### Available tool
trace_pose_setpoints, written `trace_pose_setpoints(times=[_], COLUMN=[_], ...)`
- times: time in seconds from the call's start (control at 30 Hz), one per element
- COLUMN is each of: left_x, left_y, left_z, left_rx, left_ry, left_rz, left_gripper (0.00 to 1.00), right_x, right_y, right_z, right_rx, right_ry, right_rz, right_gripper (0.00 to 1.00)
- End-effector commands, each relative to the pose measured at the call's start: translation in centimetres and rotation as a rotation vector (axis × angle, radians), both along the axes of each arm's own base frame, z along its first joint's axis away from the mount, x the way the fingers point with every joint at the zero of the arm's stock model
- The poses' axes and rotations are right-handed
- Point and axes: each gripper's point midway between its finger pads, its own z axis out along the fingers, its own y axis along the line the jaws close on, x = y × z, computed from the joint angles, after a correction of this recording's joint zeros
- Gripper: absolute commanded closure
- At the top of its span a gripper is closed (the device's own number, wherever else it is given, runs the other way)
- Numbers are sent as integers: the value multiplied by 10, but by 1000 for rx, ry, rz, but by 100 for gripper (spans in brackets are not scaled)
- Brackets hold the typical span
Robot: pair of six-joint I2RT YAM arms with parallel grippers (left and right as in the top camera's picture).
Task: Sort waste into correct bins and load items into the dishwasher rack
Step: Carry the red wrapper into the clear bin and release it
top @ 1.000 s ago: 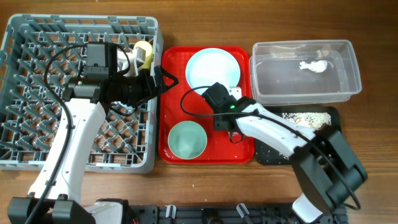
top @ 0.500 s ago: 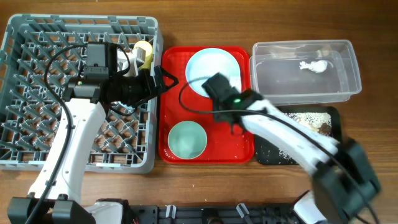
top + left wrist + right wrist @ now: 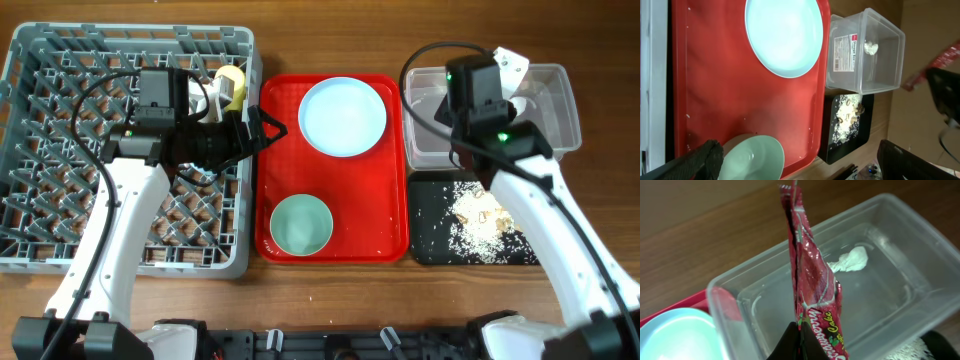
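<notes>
over the clear rectangular plastic tub (image 3: 890,305), the right gripper (image 3: 801,337) pinches one end of the small red printed snack wrapper (image 3: 810,280)

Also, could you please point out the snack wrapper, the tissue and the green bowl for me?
snack wrapper (image 3: 812,287), right wrist view, on its red printed middle.
tissue (image 3: 851,260), right wrist view, on its crumpled centre.
green bowl (image 3: 301,224), overhead view, on its inner bottom.

Left arm (image 3: 110,230) and right arm (image 3: 555,235) match: white shells, black motor blocks at the joints, loose black cables (image 3: 87,95), green lights (image 3: 504,137); left gripper (image 3: 266,128), right gripper (image 3: 800,332) both black.
</notes>
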Motion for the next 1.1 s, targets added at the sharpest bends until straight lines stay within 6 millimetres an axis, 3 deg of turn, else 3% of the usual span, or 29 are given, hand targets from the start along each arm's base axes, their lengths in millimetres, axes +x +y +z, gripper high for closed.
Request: trace_pose_setpoints(times=[0.0, 0.03, 0.1, 0.13, 0.17, 0.3, 0.37, 0.4, 0.5, 0.63, 0.73, 0.9, 1.07], left_x=[2, 2, 2, 2, 2, 2, 2, 2, 2, 2, 2, 2, 26], left_y=[1, 1, 1, 1, 1, 1, 1, 1, 1, 1, 1, 1, -1], left_z=[9, 9, 9, 9, 9, 9, 9, 9, 9, 9, 9, 9, 26], left_rx=[-4, -5, -4, -4, -4, -4, -4, -5, -5, -5, -4, -5, -19], left_ry=[-24, -24, -24, -24, -24, -24, -24, -24, -24, -24, -24, -24, -160], left_rz=[7, 7, 7, 8, 7, 7, 7, 7, 7, 7, 7, 7, 12], left_gripper=[0, 0, 0, 0, 0, 0, 0, 0, 0, 0, 0, 0, 0], right_x=[13, 17, 22, 23, 22, 16, 7, -3, -30, -59, -62, -54, -43], right_y=[2, 0, 0, 0, 0, 0, -2, -4, -12, -19, -20, -18, -15], right_z=[-38, -43, -49, -47, -44, -15, 18, 39, 78, 106, 111, 97, 74], right_rx=[44, 45, 15, -1, -13, -42, -55, -91, -114, -117, -115, -120, -128], right_ry=[68, 73, 87, 88, 86, 40, -27, -58, -127, -184, -199, -155, -85], right_rz=[14, 10, 38, 56, 72, 122, 143, 178, 181, 181, 180, 183, 189], right_gripper=[91, 82, 23, 12, 8, 3, 1, 0, 0, 0, 0, 0, 0])
